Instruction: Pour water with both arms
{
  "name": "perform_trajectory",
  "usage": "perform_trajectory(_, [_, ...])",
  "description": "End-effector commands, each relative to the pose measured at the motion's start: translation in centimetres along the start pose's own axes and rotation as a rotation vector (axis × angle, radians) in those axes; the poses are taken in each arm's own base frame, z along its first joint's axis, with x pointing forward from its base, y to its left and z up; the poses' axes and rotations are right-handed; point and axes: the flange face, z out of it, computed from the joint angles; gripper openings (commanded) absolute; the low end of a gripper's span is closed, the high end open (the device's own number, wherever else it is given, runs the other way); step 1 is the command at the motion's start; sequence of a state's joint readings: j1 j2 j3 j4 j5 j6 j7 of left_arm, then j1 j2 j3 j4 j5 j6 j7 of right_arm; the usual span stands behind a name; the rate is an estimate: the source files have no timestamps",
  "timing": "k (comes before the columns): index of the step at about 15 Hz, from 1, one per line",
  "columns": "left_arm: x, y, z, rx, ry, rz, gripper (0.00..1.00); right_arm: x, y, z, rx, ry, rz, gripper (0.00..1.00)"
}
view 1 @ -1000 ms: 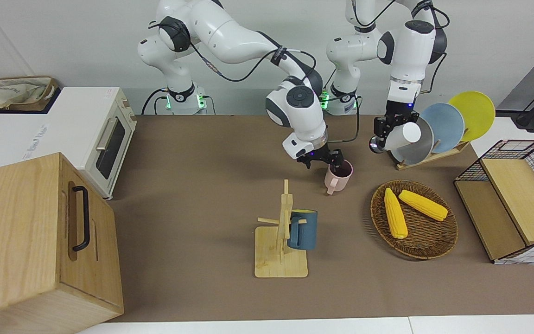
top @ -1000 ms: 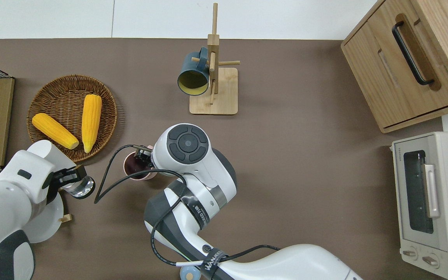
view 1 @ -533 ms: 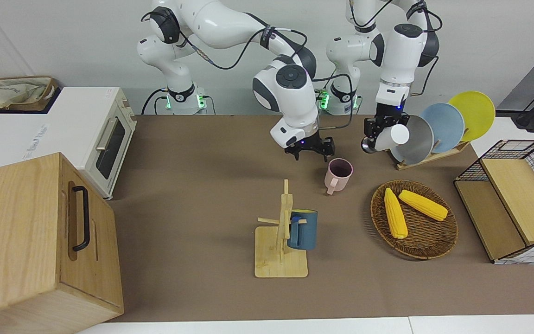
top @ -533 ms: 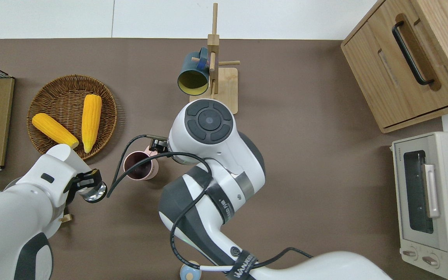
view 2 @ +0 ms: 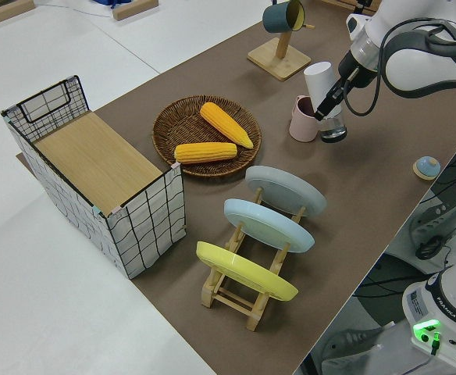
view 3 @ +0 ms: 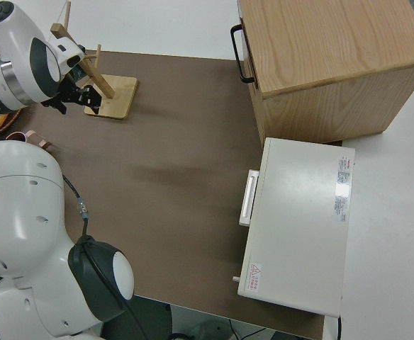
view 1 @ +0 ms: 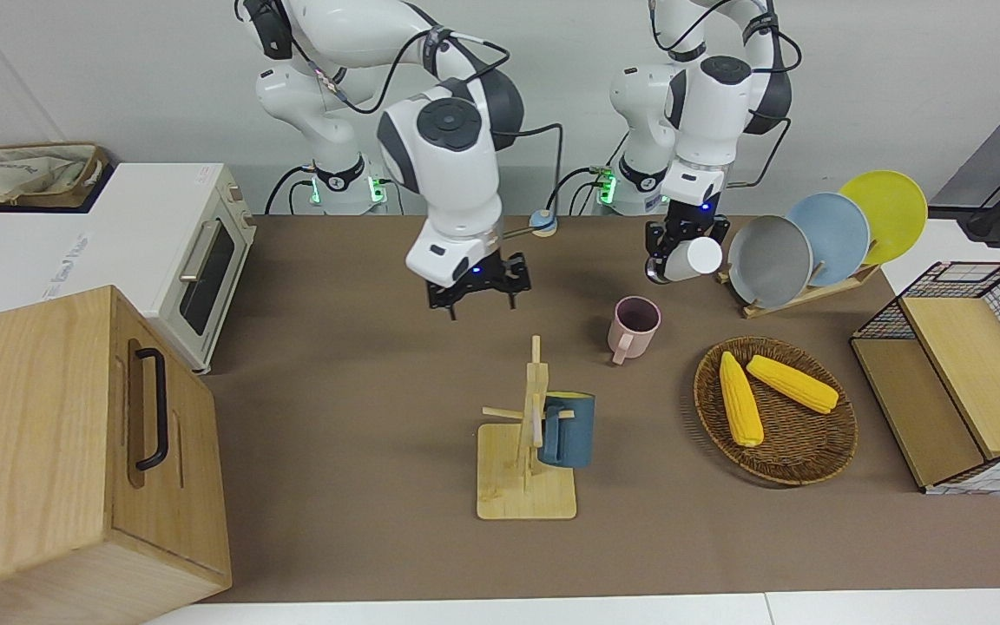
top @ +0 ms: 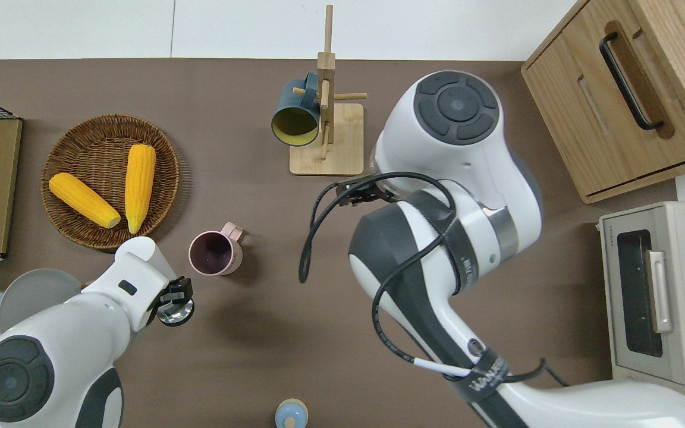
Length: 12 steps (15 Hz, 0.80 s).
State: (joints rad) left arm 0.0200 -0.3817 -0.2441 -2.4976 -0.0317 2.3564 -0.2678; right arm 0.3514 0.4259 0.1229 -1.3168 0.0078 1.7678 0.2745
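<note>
A pink mug [view 1: 634, 325] stands upright on the brown table; it also shows in the overhead view [top: 214, 252] and the left side view [view 2: 302, 119]. My left gripper [view 1: 680, 250] is shut on a white bottle [view 1: 700, 258] with a shiny clear end [top: 175, 313]. It holds the bottle tilted in the air over bare table just beside the mug, as the left side view [view 2: 319, 82] also shows. My right gripper [view 1: 476, 299] is open and empty, up over the table on my side of the mug tree [top: 326, 139].
The mug tree holds a blue mug [view 1: 568, 430]. A wicker basket [view 1: 812, 464] holds two corn cobs. A plate rack [view 1: 804, 291] with three plates, a wire crate [view 1: 969, 382], a wooden cabinet [view 1: 75, 451], a toaster oven [view 1: 196, 260] and a small blue knob [top: 289, 414] stand around.
My right gripper moved away from the pink mug, rose and swung toward the right arm's end of the table. My left gripper carried the bottle closer to the mug.
</note>
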Motion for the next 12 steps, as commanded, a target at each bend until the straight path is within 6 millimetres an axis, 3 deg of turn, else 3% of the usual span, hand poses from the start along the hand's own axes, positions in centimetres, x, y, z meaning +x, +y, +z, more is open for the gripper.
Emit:
perform_trajectory(1, [-1.9, 1.4, -0.5, 0.006, -0.052, 0.04, 0.0, -0.4, 6.4, -1.6, -0.08, -0.025, -0.177, 0.985])
perform_trajectory(5, [-2.4, 2.3, 0.2, 0.016, -0.113, 0.076, 0.0, -1.5, 16.3, -3.7, -0.095, -0.033, -0.189, 0.985])
perform_trajectory(9, [-1.3, 4.3, 0.9, 0.026, -0.208, 0.11, 0.0, -3.6, 23.0, -6.3, -0.107, -0.071, -0.156, 0.985])
perform_trajectory(12, [-1.1, 4.5, 1.5, 0.028, -0.228, 0.128, 0.0, -5.3, 26.5, -9.3, -0.123, -0.049, -0.107, 0.985])
